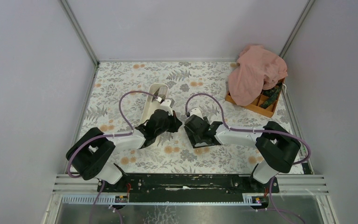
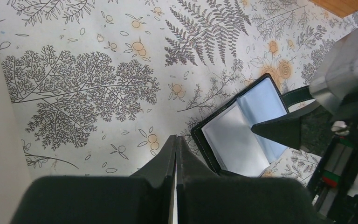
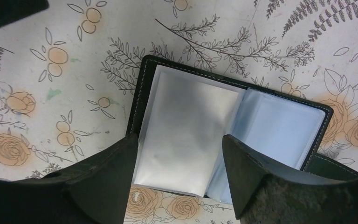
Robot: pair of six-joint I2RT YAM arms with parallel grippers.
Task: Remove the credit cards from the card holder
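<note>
Jaws spread wide on the right gripper (image 3: 179, 140), which hangs over the open card holder (image 3: 279, 123) with a finger on each side of one pale page, gripping nothing. The left gripper (image 2: 176, 140) has its jaws pressed together, empty, just beside the holder's corner. The holder lies flat on the floral table (image 1: 121, 88), mid-table between both arms. A white tray (image 1: 154, 95) sits beyond the left gripper.

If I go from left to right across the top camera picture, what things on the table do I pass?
White tray → card holder → pink cloth. The orange box lies partly under the cloth, so it gets no place of its own.
</note>
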